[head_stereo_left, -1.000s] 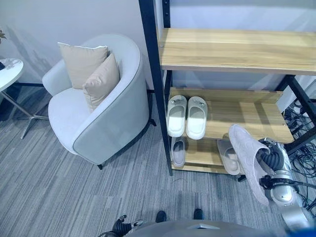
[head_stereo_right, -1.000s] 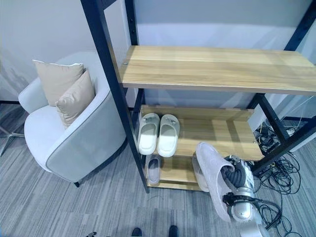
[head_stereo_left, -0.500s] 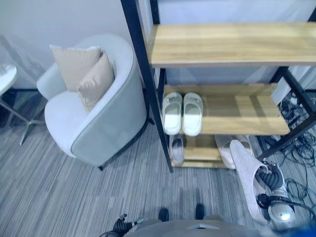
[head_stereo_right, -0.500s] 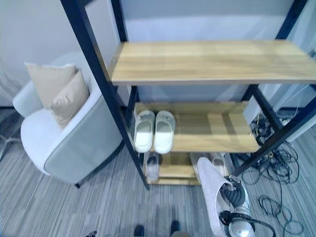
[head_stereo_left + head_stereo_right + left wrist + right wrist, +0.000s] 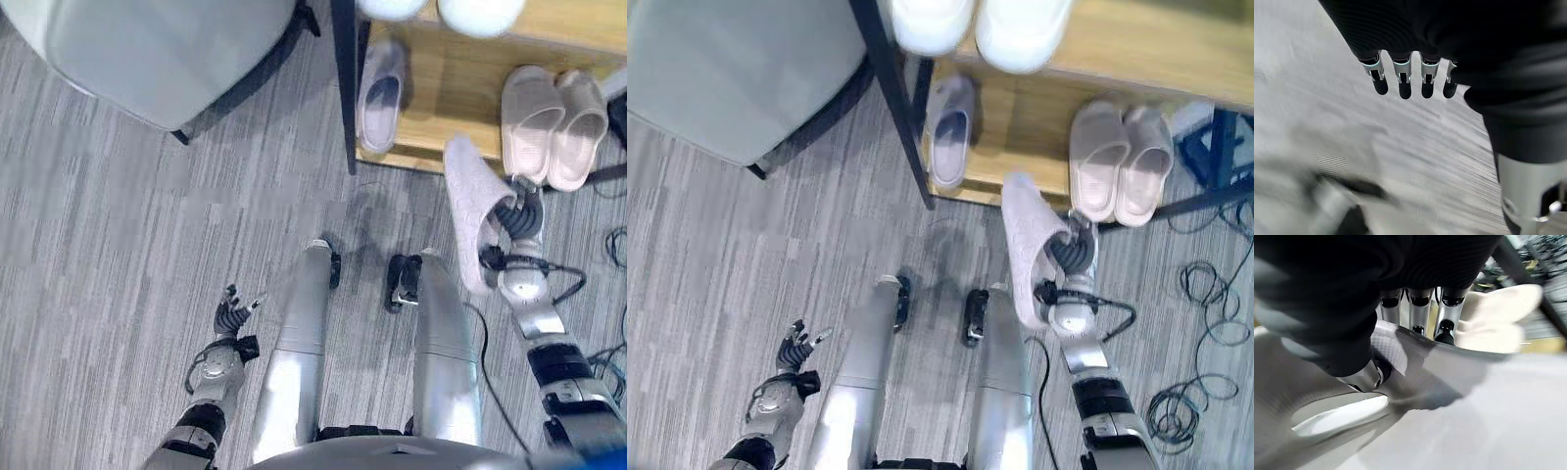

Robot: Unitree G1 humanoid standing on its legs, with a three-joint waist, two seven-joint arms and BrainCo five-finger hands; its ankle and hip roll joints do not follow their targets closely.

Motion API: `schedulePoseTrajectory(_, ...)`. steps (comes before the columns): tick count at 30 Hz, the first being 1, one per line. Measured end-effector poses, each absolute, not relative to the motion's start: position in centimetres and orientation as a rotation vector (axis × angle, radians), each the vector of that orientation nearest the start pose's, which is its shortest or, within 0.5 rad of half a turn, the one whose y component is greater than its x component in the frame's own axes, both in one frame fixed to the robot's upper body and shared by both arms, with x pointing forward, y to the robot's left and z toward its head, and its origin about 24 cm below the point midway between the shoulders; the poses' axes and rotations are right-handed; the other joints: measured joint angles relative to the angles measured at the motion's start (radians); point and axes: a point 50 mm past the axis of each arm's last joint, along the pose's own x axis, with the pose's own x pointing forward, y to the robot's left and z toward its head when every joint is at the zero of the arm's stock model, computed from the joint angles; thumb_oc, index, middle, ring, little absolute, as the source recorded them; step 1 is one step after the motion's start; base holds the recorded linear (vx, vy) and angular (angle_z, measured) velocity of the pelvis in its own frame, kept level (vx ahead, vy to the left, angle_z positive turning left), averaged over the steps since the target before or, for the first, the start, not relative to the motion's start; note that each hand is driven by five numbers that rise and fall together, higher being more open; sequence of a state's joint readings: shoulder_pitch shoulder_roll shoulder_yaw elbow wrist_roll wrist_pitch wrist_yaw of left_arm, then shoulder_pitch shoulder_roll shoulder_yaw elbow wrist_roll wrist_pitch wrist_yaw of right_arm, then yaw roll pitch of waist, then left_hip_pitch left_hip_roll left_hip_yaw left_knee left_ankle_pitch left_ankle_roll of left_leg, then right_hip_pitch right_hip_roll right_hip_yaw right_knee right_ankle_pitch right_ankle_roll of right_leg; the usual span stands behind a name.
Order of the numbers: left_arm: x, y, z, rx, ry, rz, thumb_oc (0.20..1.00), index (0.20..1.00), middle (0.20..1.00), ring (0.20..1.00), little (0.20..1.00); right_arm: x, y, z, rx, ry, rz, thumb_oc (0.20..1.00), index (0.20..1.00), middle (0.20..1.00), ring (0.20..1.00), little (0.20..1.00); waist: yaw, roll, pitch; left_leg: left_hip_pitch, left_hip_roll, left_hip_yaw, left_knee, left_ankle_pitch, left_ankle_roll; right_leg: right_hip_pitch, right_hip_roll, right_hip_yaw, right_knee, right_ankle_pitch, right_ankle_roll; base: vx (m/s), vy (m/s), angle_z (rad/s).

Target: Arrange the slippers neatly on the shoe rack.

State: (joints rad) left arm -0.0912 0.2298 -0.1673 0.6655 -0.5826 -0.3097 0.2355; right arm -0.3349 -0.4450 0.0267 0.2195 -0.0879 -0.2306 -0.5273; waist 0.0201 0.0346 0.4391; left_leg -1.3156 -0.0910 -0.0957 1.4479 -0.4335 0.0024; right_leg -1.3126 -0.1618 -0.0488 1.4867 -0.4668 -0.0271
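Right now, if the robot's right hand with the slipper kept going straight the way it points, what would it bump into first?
Probably the bottom shelf of the rack: the right hand aims the grey slipper there, left of the beige pair. Depth is unclear.

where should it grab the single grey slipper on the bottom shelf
Judging by its pose, grip the grey slipper at the heel end, coming from the floor side: the heel points outward at the shelf edge, while the black post crowds one flank. The left hand hangs free.
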Motion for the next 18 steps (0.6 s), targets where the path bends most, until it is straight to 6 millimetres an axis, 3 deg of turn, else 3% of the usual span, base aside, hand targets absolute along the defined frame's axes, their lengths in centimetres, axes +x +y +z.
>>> schedulePoseTrajectory(1, 23.8, 20.4, -5.1, -0.239, 0.289, 0.329, 1.000, 1.000, 1.000, 1.000, 1.000, 30.5, -23.2, 13.8, -0.439, -0.488, -0.458, 0.200, 0.200, 0.200, 0.200, 0.200, 0.002, 0.003, -0.004, -0.024, 0.000, 0.009, 0.059, -0.019, -0.001, -0.025, 0.000, 0.015, 0.058, -0.024, -0.002, 0.13, 0.025, 0.02)
schedulePoseTrajectory(3, 23.5, 20.0, -4.9, -0.248, 0.284, 0.311, 1.000, 1.000, 1.000, 1.000, 1.000, 30.8, -22.7, 14.4, -0.451, -0.517, -0.454, 0.200, 0.200, 0.200, 0.200, 0.200, 0.030, 0.057, -0.053, -0.133, -0.007, -0.021, 0.244, -0.098, -0.006, -0.132, 0.000, -0.004, 0.189, -0.055, 0.004, 0.11, 0.025, -0.33)
schedulePoseTrajectory(4, 23.2, 20.0, -5.2, -0.250, 0.293, 0.319, 1.000, 1.000, 1.000, 1.000, 1.000, 30.2, -23.4, 12.6, -0.475, -0.440, -0.468, 0.200, 0.200, 0.200, 0.200, 0.200, 0.022, 0.061, -0.063, -0.156, -0.004, -0.008, 0.276, -0.116, 0.003, -0.150, -0.015, 0.006, 0.227, -0.080, 0.007, 0.17, 0.031, -0.15)
schedulePoseTrajectory(5, 22.1, 20.3, -5.9, -0.214, 0.326, 0.307, 1.000, 1.000, 1.000, 1.000, 1.000, 30.2, -23.5, 12.6, -0.472, -0.442, -0.482, 0.200, 0.200, 0.200, 0.200, 0.200, 0.018, 0.084, -0.084, -0.165, -0.006, -0.012, 0.363, -0.128, -0.035, -0.144, -0.036, 0.002, 0.365, -0.099, 0.040, 0.22, 0.040, 0.18)
schedulePoseTrajectory(6, 21.8, 20.4, -5.9, -0.194, 0.333, 0.291, 1.000, 1.000, 1.000, 1.000, 1.000, 30.7, -23.7, 14.3, -0.460, -0.501, -0.514, 0.200, 0.200, 0.200, 0.200, 0.200, 0.019, 0.087, -0.090, -0.198, -0.006, 0.001, 0.456, -0.180, -0.023, -0.160, -0.055, 0.006, 0.446, -0.176, 0.038, 0.18, 0.039, -0.20)
schedulePoseTrajectory(8, 21.6, 20.2, -5.3, -0.242, 0.304, 0.296, 1.000, 1.000, 1.000, 1.000, 1.000, 32.4, -24.2, 19.6, -0.531, -0.659, -0.553, 0.200, 0.200, 0.200, 0.200, 0.200, 0.048, 0.114, -0.122, -0.377, -0.014, 0.016, 0.718, -0.277, 0.009, -0.339, -0.050, 0.058, 0.684, -0.288, 0.016, 0.12, 0.052, -0.35)
schedulePoseTrajectory(10, 21.4, 20.1, -5.7, -0.231, 0.324, 0.292, 1.000, 1.000, 1.000, 1.000, 1.000, 33.7, -24.3, 19.9, -0.558, -0.629, -0.575, 0.200, 0.200, 0.200, 0.200, 0.200, 0.046, 0.099, -0.101, -0.422, -0.016, 0.018, 0.778, -0.279, 0.000, -0.384, -0.043, 0.074, 0.743, -0.285, 0.042, 0.13, 0.040, -0.10)
schedulePoseTrajectory(13, 21.5, 20.0, -5.5, -0.206, 0.317, 0.276, 1.000, 1.000, 1.000, 1.000, 1.000, 34.7, -24.6, 20.4, -0.609, -0.611, -0.585, 0.200, 0.200, 0.200, 0.200, 0.200, 0.052, 0.077, -0.061, -0.388, -0.015, 0.044, 0.806, -0.298, 0.001, -0.364, -0.031, 0.108, 0.780, -0.295, 0.045, 0.03, 0.002, -0.03)
schedulePoseTrajectory(18, 23.1, 20.9, -3.5, -0.175, 0.225, 0.268, 1.000, 1.000, 1.000, 1.000, 1.000, 35.9, -25.1, 26.7, -0.641, -0.735, -0.658, 0.200, 0.200, 0.200, 0.200, 0.200, 0.052, 0.068, 0.064, -0.327, -0.010, 0.052, 0.827, -0.302, 0.001, -0.313, -0.031, 0.121, 0.807, -0.301, 0.035, 0.00, 0.000, 0.00)
